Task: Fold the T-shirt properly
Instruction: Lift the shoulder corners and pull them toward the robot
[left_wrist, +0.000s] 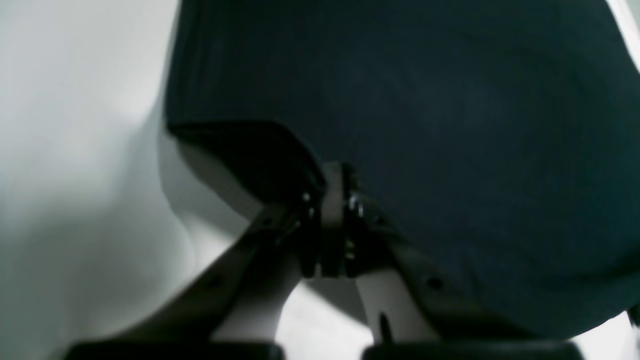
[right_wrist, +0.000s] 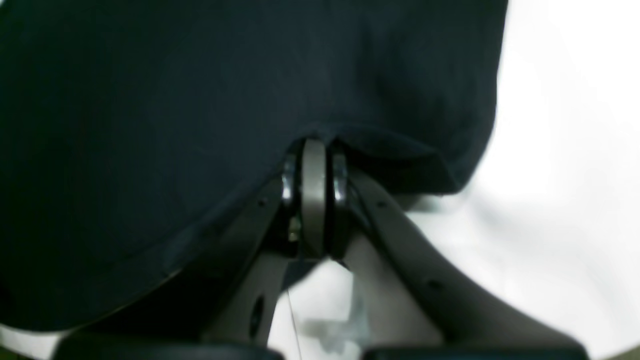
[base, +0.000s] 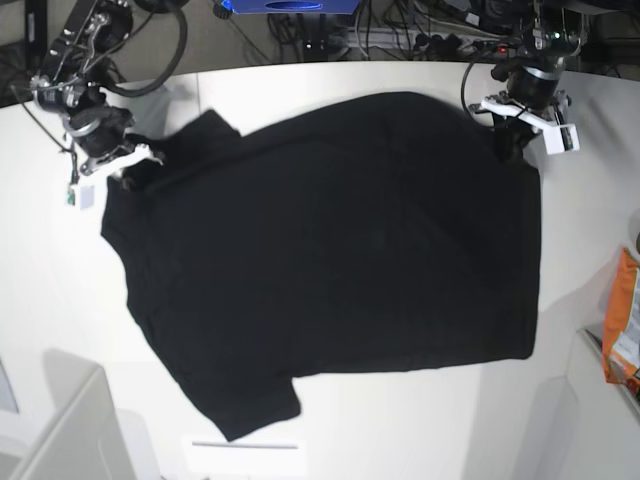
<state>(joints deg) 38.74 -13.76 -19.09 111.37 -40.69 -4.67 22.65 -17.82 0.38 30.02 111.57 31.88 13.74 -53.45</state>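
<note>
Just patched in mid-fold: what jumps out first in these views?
The black T-shirt sprawls across most of the white table, plain side up, one sleeve toward the near edge. Each hand is shut on its far edge: the left hand at the base view's right, the right hand at its left.

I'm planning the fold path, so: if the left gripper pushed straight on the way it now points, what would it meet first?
The left gripper, shut on the T-shirt, points into that black cloth, so it would meet more T-shirt first, probably with the white table right under it; depth is unclear.
</note>
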